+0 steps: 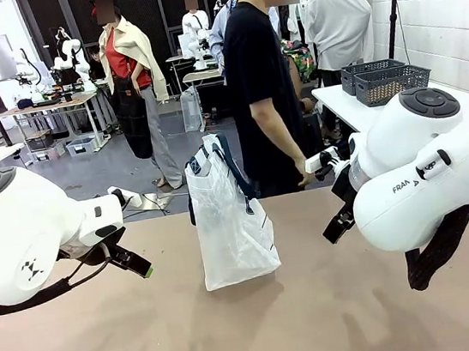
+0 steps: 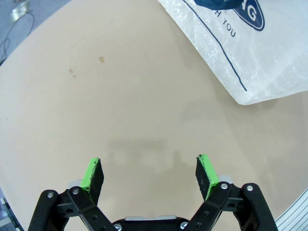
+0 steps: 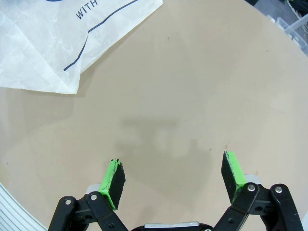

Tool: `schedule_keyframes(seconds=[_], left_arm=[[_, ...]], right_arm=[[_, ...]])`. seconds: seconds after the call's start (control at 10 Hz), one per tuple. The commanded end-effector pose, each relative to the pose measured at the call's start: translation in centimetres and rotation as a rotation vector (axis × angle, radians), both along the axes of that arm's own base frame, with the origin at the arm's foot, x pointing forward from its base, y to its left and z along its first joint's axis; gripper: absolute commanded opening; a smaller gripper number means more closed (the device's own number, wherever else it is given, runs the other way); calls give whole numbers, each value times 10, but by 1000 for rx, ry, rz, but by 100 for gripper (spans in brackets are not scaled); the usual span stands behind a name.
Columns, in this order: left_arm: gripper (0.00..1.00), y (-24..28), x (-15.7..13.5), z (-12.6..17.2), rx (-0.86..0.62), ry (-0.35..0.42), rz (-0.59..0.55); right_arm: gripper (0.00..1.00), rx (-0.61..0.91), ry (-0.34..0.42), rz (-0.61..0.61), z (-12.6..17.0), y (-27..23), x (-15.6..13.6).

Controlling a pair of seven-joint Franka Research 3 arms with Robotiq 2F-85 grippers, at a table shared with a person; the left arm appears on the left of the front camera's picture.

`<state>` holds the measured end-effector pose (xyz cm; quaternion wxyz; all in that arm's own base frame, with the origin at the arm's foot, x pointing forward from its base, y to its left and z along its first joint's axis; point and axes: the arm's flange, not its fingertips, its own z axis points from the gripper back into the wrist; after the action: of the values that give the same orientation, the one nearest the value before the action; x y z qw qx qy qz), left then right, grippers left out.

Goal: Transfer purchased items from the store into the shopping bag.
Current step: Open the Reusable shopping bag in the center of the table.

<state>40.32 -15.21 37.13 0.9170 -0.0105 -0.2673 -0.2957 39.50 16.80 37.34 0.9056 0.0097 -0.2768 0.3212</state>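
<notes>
The shopping bag, whitish translucent plastic with navy handles and print, stands upright mid-table between my arms. The left wrist view has its lower corner at the top right; the right wrist view has it at the top left. My left gripper hovers left of the bag, open over bare tabletop. On the other side my right gripper hangs open, nothing between its green pads. The purchased items are out of view; whether any lie inside the bag cannot be told.
A person in a black T-shirt stands at the far edge just behind the bag, one hand low by the table. Two dark grey lattice baskets sit on a white table at the back right. The brown tabletop is bare near me.
</notes>
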Motion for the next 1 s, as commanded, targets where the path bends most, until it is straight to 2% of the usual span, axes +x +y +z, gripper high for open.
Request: schedule_keyframes(seconds=[0.0,0.6,0.7,0.9], left_arm=[[100,1,0,0,-1,0,2],[100,0,0,0,0,0,0],[100,-4,-4,8,-42,25,-37],[100,-5,-2,34,-65,94,-33]], right_arm=[[100,1,0,0,0,0,0],[100,1,0,0,0,0,0],[100,0,0,0,0,0,0],[100,50,-48,-4,-1,-1,18]])
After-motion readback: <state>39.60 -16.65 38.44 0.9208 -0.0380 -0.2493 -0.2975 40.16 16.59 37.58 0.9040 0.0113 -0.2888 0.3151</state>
